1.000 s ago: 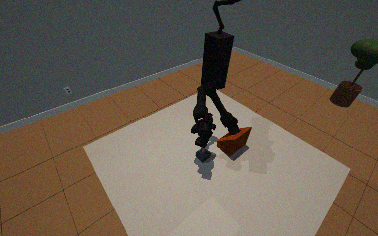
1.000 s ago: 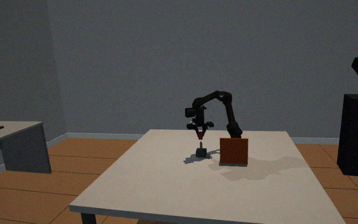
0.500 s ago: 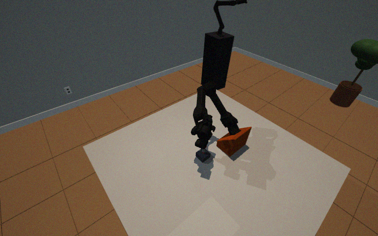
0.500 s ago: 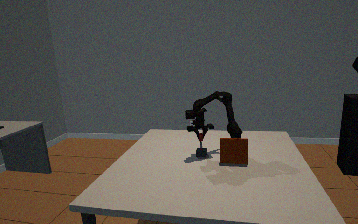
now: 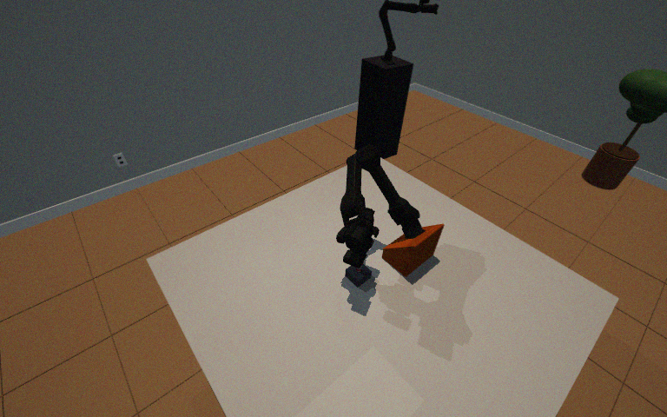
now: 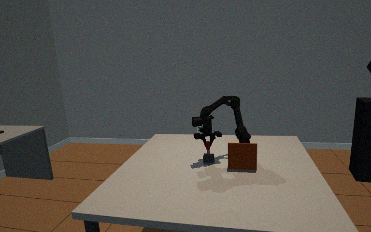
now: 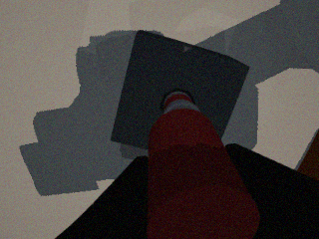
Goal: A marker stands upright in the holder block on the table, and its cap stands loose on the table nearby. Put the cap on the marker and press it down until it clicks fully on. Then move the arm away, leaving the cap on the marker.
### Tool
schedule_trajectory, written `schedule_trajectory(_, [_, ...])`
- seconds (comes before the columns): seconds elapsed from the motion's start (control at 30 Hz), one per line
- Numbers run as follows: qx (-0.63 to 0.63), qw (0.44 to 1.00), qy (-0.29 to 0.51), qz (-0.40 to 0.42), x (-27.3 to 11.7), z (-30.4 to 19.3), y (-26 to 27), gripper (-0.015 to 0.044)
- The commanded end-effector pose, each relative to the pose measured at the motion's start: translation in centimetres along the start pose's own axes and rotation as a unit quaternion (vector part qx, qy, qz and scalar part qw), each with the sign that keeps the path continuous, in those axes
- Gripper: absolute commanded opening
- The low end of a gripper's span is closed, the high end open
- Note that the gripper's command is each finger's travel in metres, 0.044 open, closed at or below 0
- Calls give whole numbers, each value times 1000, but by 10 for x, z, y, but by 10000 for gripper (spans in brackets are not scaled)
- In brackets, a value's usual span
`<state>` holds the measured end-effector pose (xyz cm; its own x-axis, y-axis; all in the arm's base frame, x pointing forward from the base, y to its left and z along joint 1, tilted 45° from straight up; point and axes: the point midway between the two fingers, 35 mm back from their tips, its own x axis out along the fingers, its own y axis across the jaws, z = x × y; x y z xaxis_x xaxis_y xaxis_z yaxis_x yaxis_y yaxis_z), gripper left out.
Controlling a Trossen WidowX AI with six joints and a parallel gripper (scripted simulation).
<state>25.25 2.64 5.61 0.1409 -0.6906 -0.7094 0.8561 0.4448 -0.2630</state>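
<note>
My gripper [image 6: 207,144] is clenched on the red cap [image 7: 197,189], which fills the lower middle of the wrist frame between my dark fingers. Directly below the cap's far end the marker [image 7: 178,100] pokes up from the holder block [image 7: 178,96], a dark square in the upper middle of that frame. From the exterior view the cap [image 6: 207,144] sits right over the marker [image 6: 208,151] (whether they touch, I cannot tell). The orange box [image 6: 242,156] stands just right of the block.
</note>
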Motion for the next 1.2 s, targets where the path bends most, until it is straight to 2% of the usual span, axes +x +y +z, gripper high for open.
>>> schedule_trajectory(0.0, [-3, 1000, 0, -2, 8, -1, -1, 0])
schedule_trajectory(0.63, [-3, 1000, -1, -3, 24, 0, -2, 0])
schedule_trajectory(1.17, [0, 1000, 1, -3, 23, -1, -2, 420])
